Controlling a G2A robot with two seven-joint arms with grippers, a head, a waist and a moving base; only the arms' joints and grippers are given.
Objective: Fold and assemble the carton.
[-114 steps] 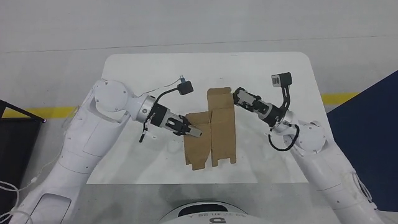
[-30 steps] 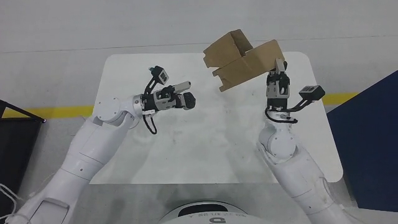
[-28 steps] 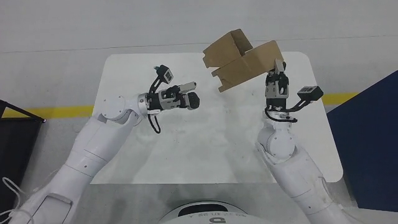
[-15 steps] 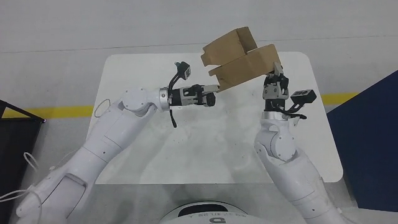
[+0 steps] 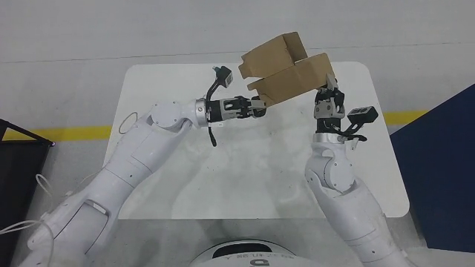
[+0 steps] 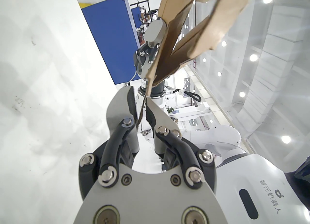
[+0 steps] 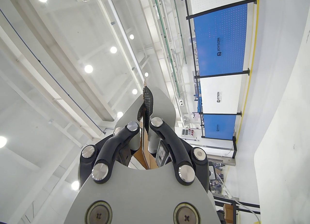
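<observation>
A brown carton (image 5: 286,67), partly opened with loose flaps, hangs in the air over the table's far right part. My right gripper (image 5: 327,93) points upward and is shut on the carton's lower right edge; a thin strip of cardboard (image 7: 146,113) sits pinched between its fingers. My left gripper (image 5: 258,106) is at the carton's lower left flap. In the left wrist view the flap's edge (image 6: 155,74) runs down between the left gripper's (image 6: 140,106) fingers, which stand slightly open with a small gap beside the card.
The white table (image 5: 185,185) lies below both arms with nothing on it. A blue partition (image 5: 445,148) stands off the table's right side. A black frame (image 5: 15,163) stands to the left of the table.
The carton, flat in the left gripper 3.8 s ago, is now held up by the right gripper. Over the last second the left gripper moved right, up to the carton's lower flap.
</observation>
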